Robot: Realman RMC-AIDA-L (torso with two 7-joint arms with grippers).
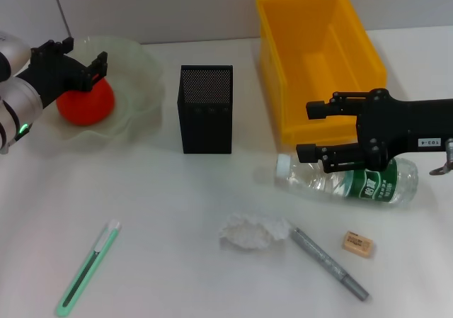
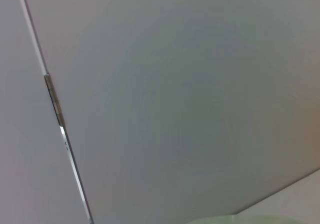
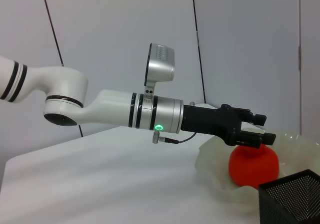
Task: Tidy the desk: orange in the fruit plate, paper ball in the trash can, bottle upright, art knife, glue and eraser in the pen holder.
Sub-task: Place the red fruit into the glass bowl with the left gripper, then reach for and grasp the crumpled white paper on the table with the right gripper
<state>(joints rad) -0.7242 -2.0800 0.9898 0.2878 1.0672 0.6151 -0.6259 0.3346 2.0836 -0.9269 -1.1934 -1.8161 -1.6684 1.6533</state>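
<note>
1. The orange (image 1: 85, 103) sat in the plate (image 1: 145, 84) at the far left of the desk, so that part looked done or all but done.
2. The left gripper (image 1: 83, 59) hung right over the orange, its fingers pointing past the top of the fruit. In the right wrist view the same gripper (image 3: 257, 129) lay on the orange's (image 3: 253, 166) crown with its jaws parted, not clamped. I judged it to have let go already.
3. The bottle (image 1: 347, 178) lay on its side near the bin (image 1: 318, 63), cap toward the holder (image 1: 206, 109). It had not been stood up.
4. The right gripper (image 1: 311, 129) hovered above the bottle with its two fingers apart, one over the bin's near wall and one over the bottle's shoulder. It gripped nothing. It seemed set to take the bottle next.
5. The paper ball (image 1: 253, 230) rested on the desk in front of the bottle, well short of the bin. That step was left.
6. The glue (image 1: 328, 263) lay just beside the paper ball, and the eraser (image 1: 357, 243) lay near the glue. Neither was in the holder.
7. The green knife lay at the near left, well apart from the holder.
8. The holder stood upright between plate and bin; whether anything was inside could not be told.
9. By this count one item of six was placed and five remained.
</note>
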